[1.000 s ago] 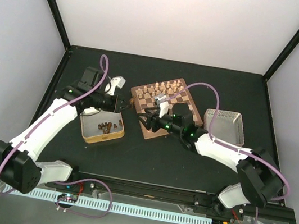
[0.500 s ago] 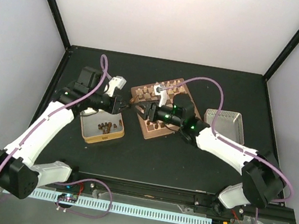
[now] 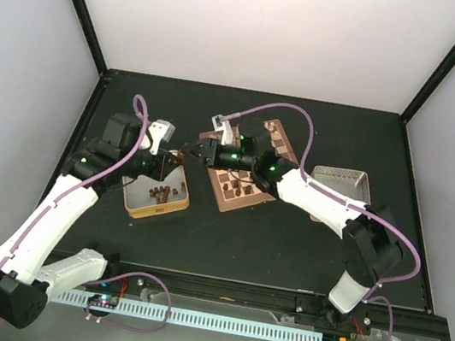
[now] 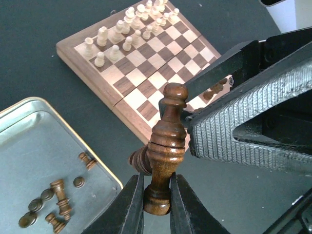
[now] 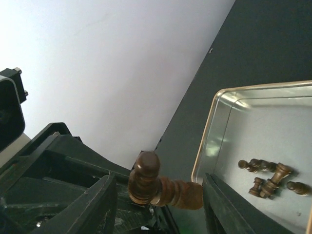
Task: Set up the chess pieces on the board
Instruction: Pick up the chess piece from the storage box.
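Left wrist view: the dark table point(image 4: 44, 44) carries the board point(image 4: 146, 68), with pale chessmen point(image 4: 131, 22) crowding its far rows. Beside it is an open tin point(image 4: 34, 161) holding a few loose dark chess pieces point(image 4: 58, 192). The left hand point(image 4: 157, 180) is clenched on the base of one dark chess piece point(image 4: 165, 136), upright in the air beside the board's edge. The right hand point(image 5: 158, 178) straddles it; I cannot tell whether its fingers press.

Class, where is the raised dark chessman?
Centre of the left wrist view: the dark chessman, base clamped in the left gripper, right gripper at its head, between tin and board.
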Controlling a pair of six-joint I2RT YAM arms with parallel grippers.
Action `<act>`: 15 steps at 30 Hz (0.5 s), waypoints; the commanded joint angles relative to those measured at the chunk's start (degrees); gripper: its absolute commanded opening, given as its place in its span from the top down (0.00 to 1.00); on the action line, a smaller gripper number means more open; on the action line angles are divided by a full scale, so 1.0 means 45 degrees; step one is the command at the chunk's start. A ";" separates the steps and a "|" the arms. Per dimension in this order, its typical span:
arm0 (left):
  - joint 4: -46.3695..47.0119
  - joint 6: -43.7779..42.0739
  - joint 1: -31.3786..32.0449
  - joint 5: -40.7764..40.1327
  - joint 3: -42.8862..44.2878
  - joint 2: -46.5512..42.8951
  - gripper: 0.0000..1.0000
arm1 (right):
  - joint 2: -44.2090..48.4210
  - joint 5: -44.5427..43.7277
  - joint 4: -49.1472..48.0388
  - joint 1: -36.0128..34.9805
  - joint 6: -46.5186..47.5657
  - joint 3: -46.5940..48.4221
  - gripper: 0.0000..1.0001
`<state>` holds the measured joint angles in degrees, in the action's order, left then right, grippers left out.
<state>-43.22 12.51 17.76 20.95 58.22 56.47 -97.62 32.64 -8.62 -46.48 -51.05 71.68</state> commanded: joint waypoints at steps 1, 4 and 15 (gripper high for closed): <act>-0.0181 -0.0068 0.0038 -0.0923 -0.0375 -0.0553 0.97 | -0.0351 0.0799 0.0498 -0.0207 -0.0415 0.0868 0.53; -0.0210 -0.0083 0.0038 -0.1041 -0.0521 -0.0715 0.97 | -0.0605 0.0903 0.0345 -0.0221 -0.0705 0.0936 0.54; -0.0374 -0.0033 0.0038 -0.1140 -0.0770 -0.0985 0.97 | -0.1470 0.1243 -0.0262 -0.0253 -0.1509 0.1362 0.61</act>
<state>-44.23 12.53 17.76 16.69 54.98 53.23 -103.13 36.62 -7.64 -47.29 -55.75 75.83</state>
